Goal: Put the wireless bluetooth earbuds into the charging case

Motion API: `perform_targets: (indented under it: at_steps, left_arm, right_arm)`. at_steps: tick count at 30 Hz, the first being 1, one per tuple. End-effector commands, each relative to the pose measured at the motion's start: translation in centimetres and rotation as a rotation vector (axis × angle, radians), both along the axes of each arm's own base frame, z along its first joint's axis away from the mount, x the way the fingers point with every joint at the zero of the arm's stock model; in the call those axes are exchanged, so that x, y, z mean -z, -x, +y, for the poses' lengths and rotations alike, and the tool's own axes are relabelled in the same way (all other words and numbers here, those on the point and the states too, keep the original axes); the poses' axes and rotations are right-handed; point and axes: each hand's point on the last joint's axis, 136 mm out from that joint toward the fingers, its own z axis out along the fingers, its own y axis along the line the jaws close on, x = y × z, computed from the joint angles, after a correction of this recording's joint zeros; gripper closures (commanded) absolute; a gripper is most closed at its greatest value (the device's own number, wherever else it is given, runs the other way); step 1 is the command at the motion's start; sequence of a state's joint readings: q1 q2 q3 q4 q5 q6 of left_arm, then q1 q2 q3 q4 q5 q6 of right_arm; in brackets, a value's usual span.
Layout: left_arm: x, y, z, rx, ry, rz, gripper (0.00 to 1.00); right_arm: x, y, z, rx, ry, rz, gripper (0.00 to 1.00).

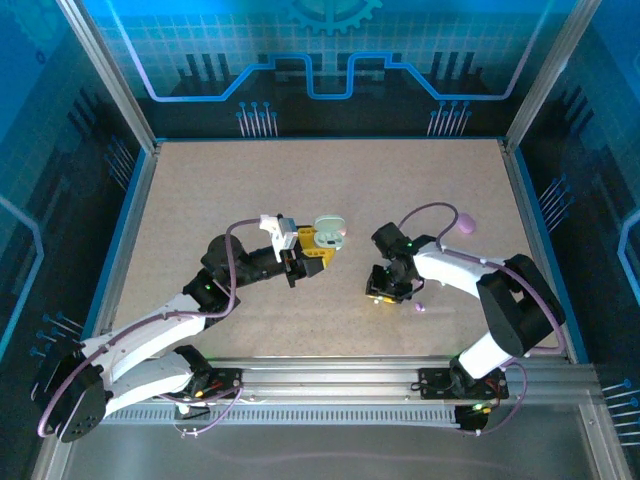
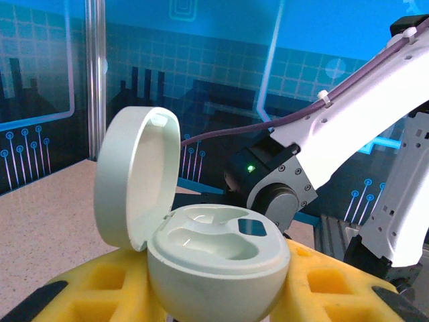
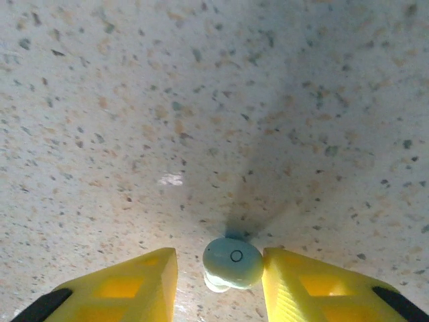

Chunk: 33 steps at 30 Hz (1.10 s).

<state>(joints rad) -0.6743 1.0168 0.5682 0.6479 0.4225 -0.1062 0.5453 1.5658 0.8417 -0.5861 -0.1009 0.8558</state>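
A pale green charging case [image 2: 218,268] sits pinched between the yellow fingers [image 2: 100,282] of my left gripper [image 2: 218,298], its lid [image 2: 137,178] swung open to the left. Both hollows in it hold nothing. From above, the left gripper [image 1: 318,246] holds the case [image 1: 327,232] over the table's middle. My right gripper [image 3: 220,268] points down at the table, open around a pale teal earbud [image 3: 233,261]. Its right finger [image 3: 315,288] touches the earbud and its left finger [image 3: 127,285] stands a little apart. A purple earbud [image 1: 421,307] lies just right of the right gripper [image 1: 386,292].
A purple pebble-shaped case [image 1: 464,225] lies on the speckled table [image 1: 220,190] behind the right arm. The right arm's wrist [image 2: 275,191] stands close beyond the open case. Blue rails and metal posts [image 1: 530,90] edge the table.
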Motion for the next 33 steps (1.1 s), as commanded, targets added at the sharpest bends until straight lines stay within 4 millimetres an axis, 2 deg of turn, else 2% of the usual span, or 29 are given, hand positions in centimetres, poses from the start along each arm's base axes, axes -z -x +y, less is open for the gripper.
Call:
perform_targets:
  at_steps: [1,6,7,17,33]
  left_arm:
    - [-0.8,0.3,0.1,-0.001,0.015,-0.019,0.74]
    - [-0.7,0.3,0.0,0.001,0.013,-0.017,0.74]
    - [-0.7,0.3,0.0,0.003,0.012,-0.015,0.74]
    - [-0.7,0.3,0.0,0.001,0.013,-0.016,0.74]
    - [-0.6,0.3,0.1,-0.002,0.013,-0.013,0.74]
  right_arm:
    - [-0.2,-0.2,0.3,-0.04,0.034,-0.017,0.61]
    - [0.8,0.3,0.1,-0.053,0.057,0.018,0.6]
    - [0.1,-0.6,0.6,-0.056,0.046,-0.005,0.6]
    - [0.1,-1.0,0.5,-0.115,0.111,-0.006,0.63]
    - [0.5,-0.2,0.1,-0.218,0.177,0.047,0.65]
